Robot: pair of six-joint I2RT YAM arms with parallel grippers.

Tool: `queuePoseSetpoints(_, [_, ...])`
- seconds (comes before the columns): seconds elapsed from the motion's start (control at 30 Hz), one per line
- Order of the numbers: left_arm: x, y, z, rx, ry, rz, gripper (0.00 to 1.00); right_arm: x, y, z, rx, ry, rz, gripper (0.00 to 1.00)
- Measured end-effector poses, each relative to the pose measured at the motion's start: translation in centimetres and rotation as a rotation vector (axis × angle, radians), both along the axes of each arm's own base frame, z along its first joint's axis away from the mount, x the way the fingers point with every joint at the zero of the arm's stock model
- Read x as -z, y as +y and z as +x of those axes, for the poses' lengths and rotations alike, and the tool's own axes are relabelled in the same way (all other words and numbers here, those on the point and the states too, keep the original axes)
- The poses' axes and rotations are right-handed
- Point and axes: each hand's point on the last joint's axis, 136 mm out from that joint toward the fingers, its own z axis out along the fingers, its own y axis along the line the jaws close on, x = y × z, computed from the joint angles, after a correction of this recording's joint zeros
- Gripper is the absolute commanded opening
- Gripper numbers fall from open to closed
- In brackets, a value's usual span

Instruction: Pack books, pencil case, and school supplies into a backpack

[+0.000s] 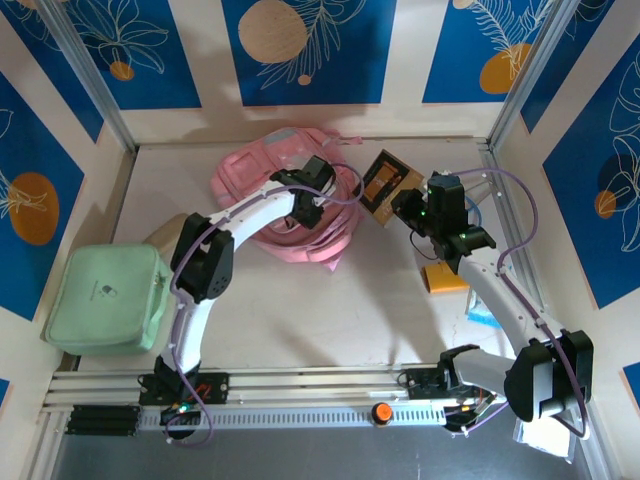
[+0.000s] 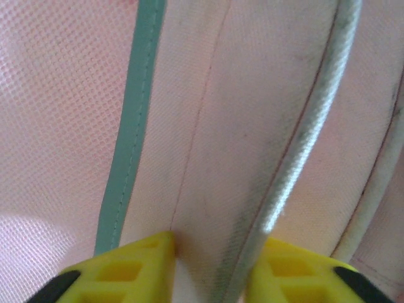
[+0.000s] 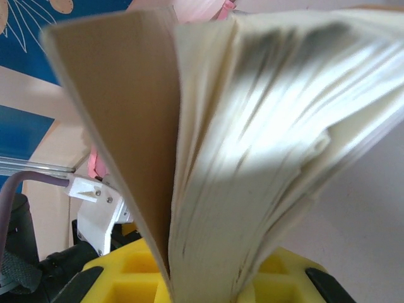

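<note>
Pink backpack (image 1: 240, 178) is lying crumpled far centre; brown book (image 1: 388, 183) is hanging tilted just right of it, pages fanning; yellow book (image 1: 443, 279) is lying near right edge.

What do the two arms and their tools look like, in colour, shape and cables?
The left arm and right arm have white rounded link shells and black joint housings, and a purple-grey cable loops along each. The left tool and right tool have bright yellow fingers with recessed pockets and black trim at the outer edges. The right arm's wrist is black.
</note>
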Motion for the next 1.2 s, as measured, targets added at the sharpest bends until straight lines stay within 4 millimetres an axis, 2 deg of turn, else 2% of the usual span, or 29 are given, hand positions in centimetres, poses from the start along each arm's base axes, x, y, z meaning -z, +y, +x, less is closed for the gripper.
queuePoseSetpoints(0.07, [-0.1,0.2,0.1,-0.002,-0.005,0.009,0.13,0.1,0.0,-0.1,0.001,0.006,0.000,0.00])
queuePoseSetpoints(0.13, [-0.2,0.2,0.1,-0.003,-0.011,0.014,0.01,0.2,0.0,-0.1,0.002,0.012,-0.002,0.00])
queuePoseSetpoints(0.23, [-0.4,0.3,0.2,-0.009,-0.016,0.017,0.00,0.4,-0.2,-0.2,0.004,0.017,-0.004,0.00])
queuePoseSetpoints(0.33, [-1.4,0.5,0.2,-0.029,-0.036,0.015,0.00,0.4,-0.7,-0.4,0.019,0.021,-0.010,0.00])
queuePoseSetpoints(0.43, [-4.0,1.2,0.0,-0.051,-0.093,0.004,0.00,0.4,-1.7,-0.9,0.047,0.020,-0.022,0.00])
queuePoseSetpoints(0.53, [-7.6,2.2,-0.2,-0.083,-0.173,-0.027,0.00,0.3,-2.6,-1.5,0.067,0.018,-0.035,0.00])
queuePoseSetpoints(0.63, [-11.1,2.9,-0.3,-0.112,-0.248,-0.073,0.00,0.2,-2.8,-1.7,0.070,0.013,-0.039,0.00])
queuePoseSetpoints(0.73, [-13.2,3.2,-0.3,-0.129,-0.293,-0.107,0.00,0.7,-2.6,-2.0,0.058,0.026,-0.033,0.00])
queuePoseSetpoints(0.83, [-13.7,3.1,-0.2,-0.129,-0.306,-0.121,0.00,1.4,-2.1,-2.4,0.032,0.045,-0.011,0.00])
queuePoseSetpoints(1.0, [-13.8,2.6,-0.1,-0.126,-0.306,-0.146,0.00,2.0,-0.1,-2.7,-0.048,0.046,0.084,0.00])
queuePoseSetpoints(1.2, [-13.9,2.2,-0.2,-0.128,-0.298,-0.179,0.00,1.8,2.5,-2.6,-0.123,0.025,0.250,0.00])
